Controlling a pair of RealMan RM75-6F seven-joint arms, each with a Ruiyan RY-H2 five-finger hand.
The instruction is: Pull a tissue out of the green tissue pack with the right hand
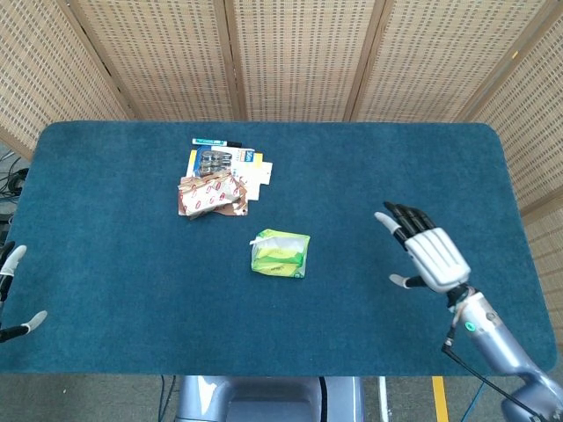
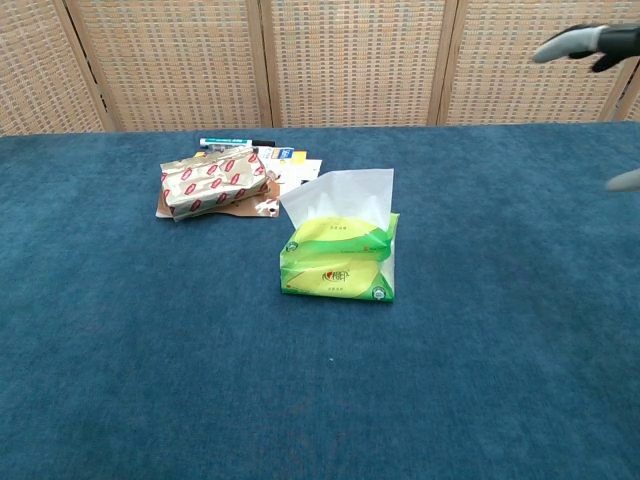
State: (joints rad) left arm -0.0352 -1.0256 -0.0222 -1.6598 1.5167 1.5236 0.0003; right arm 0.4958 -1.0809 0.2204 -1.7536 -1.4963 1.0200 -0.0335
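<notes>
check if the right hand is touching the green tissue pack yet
Apart. The head view shows bare blue cloth between the right hand and the green tissue pack.

**Lighting and picture quality, both views**

Illumination: bright, even, diffuse, no single source evident. Shadows: faint and soft; a thin dark rim under the green tissue pack [image 2: 339, 266], well to the left of the right hand [image 1: 428, 252]. Glare: none on the blue table cloth [image 1: 369, 176]; slight sheen on the hand's pale back. Focus: head view sharp throughout. Chest view: the right hand's fingertips [image 2: 565, 42] smeared by motion blur at the upper right edge. Distortion: table edges bow mildly in the head view.
</notes>
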